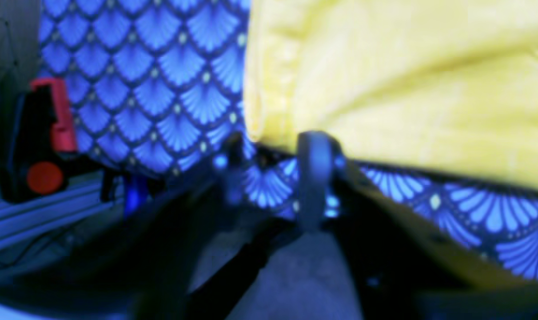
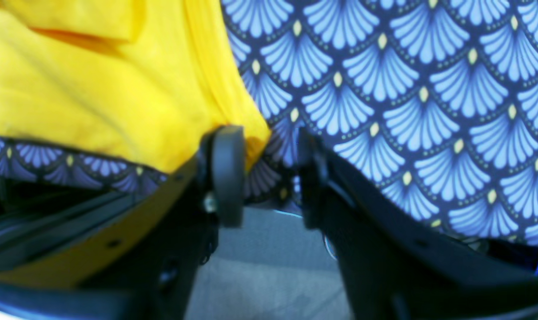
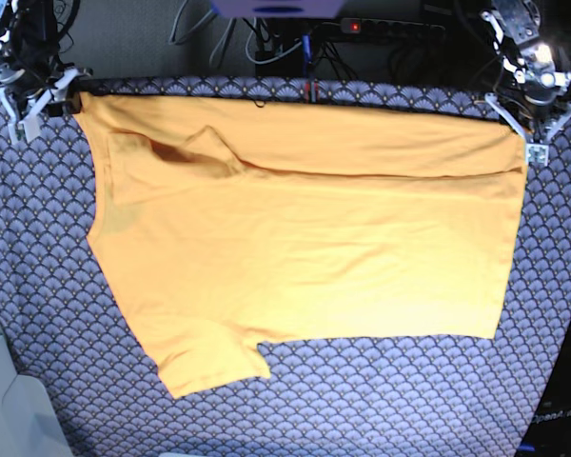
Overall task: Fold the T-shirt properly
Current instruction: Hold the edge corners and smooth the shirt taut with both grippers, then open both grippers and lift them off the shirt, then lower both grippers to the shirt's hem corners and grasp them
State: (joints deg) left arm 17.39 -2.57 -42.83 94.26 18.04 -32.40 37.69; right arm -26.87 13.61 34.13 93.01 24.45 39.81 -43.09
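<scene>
T-shirt: lying partly folded on the patterned worktop, far edge at 12 o'clock.
Left gripper: fingers parted at the hem corner, gripping nothing.
Right gripper: fingers apart, cloth corner loose between them.
Advice: retreat upward cleanly, avoiding snagging corners.

The only lettering is faint white print on a dark object at the base view's lower right corner, too small to read.
</scene>
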